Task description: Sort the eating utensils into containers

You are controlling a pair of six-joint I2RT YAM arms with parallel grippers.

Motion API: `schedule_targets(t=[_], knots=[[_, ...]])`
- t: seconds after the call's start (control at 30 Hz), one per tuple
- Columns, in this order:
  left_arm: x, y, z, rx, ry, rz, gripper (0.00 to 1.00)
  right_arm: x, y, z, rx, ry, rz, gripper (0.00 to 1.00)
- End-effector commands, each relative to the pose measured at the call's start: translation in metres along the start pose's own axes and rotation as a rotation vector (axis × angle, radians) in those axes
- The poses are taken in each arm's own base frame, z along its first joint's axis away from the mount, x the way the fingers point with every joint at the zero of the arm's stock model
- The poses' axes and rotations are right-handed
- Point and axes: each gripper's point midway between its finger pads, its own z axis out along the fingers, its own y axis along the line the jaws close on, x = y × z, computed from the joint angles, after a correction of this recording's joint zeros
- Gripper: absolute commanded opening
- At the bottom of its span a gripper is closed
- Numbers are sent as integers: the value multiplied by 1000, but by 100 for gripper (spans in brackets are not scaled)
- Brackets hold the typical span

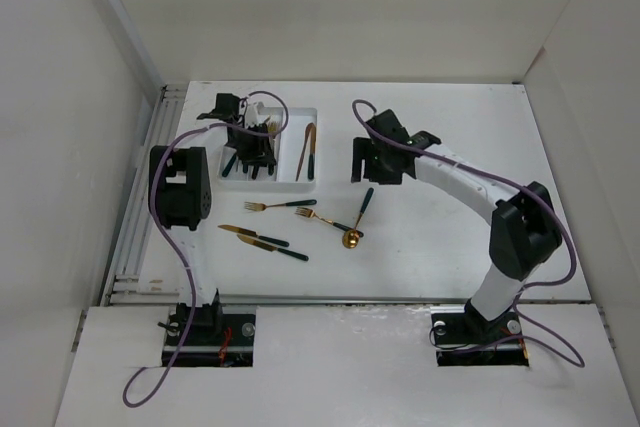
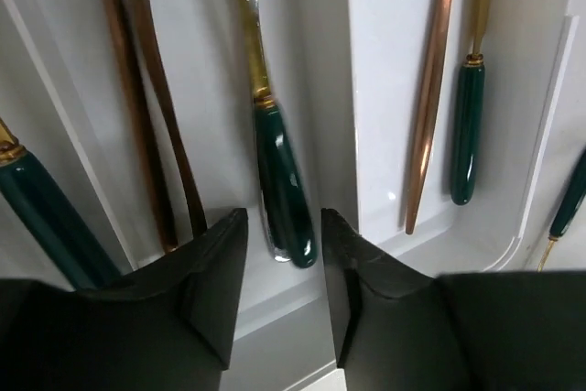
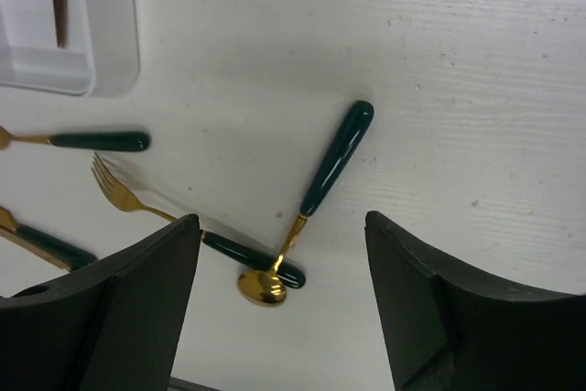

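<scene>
Over the near end of the white tray (image 2: 375, 89), the left gripper (image 2: 282, 226) hangs with its jaws a little apart, and it clamps nothing. Between the jaws shows the end of a green-handled gold utensil (image 2: 279, 180), which lies in the middle compartment beside two copper pieces (image 2: 157, 80). The right compartment holds one copper piece (image 2: 430, 89) and one green-handled piece (image 2: 467, 125). The left compartment shows another green handle (image 2: 41, 212).

To the right of the tray, the right gripper (image 3: 279, 222) is wide open above the table (image 3: 458, 61) and holds nothing. Under it lies a gold spoon (image 3: 334, 157), whose neck crosses the handle of a fork (image 3: 124, 194). Another fork (image 1: 265, 205) and two more green-handled utensils (image 1: 283, 250) lie on the table nearby.
</scene>
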Motion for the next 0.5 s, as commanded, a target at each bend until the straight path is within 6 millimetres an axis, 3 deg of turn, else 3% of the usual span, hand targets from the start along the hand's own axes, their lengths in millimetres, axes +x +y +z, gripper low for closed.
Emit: schedule_targets(t=[0.0,0.17,0.23,0.3,0.33,0.47], knots=[[2,-3,-3,-3,10,27,36,-3,3,-9,-45,-11,-169,78],[-13,-8,-16,-22,-10,36,47,-27,6,-32,-80,-127,-460,81],[-20,-11,-24,-30,-23,51,49,-40,16,-42,-148,-218,-644,82],[-26,-15,-31,-29,-38,69,49,-34,14,-38,-185,-242,-809,93],[-32,-17,-38,-38,-54,76,50,-42,20,-42,-194,-311,-992,93],[-43,-24,-58,-56,-101,119,53,-34,12,-28,-202,-325,-1442,94]])
